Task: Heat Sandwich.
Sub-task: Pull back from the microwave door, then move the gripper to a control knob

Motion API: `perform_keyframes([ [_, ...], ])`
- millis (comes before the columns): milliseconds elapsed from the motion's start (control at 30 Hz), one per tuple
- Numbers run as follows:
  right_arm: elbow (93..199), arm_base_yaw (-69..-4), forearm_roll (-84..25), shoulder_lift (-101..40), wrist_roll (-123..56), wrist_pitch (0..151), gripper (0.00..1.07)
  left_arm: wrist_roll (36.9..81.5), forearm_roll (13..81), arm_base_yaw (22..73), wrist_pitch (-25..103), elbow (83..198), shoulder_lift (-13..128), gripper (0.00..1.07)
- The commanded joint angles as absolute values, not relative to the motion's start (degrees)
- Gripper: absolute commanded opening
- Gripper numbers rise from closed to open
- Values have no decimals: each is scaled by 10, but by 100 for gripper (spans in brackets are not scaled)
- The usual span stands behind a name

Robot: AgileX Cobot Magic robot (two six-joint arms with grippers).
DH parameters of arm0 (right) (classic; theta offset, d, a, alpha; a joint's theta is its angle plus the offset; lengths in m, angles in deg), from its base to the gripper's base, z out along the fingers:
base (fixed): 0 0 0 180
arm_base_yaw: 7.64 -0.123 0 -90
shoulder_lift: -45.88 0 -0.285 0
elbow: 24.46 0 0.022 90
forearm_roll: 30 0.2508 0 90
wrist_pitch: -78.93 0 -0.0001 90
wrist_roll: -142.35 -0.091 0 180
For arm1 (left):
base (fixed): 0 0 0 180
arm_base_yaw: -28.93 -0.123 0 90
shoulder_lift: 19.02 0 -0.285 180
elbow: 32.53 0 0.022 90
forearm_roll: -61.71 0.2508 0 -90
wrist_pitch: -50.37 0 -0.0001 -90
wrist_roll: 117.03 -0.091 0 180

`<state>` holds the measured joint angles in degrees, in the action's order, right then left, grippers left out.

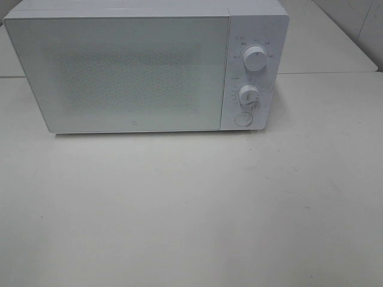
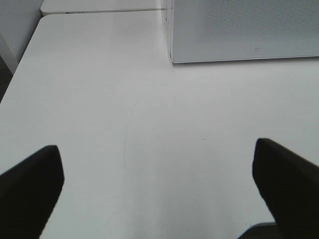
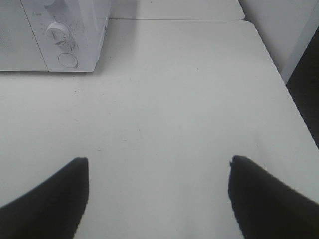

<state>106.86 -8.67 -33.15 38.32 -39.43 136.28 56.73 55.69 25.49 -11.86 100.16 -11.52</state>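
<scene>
Sandwich is not showing in any view; whether it is sitting behind the shut microwave door cannot be told.
The white microwave (image 1: 119, 72) is standing at the back of the pale table (image 1: 191, 209), its frosted door closed. The left gripper (image 2: 155, 147) and the right gripper (image 3: 158, 159) are hovering over the tabletop before it, both spreading their jaws wide and holding nothing.

microwave (image 1: 119, 72) on table (image 1: 191, 209), rear | knobs (image 1: 255, 58) on its right
</scene>
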Motion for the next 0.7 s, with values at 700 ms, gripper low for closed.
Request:
perform_keyframes([
  [700,1110,-84,-330,319,-397,1305,75,566,553,252,-111,999,-128,98],
])
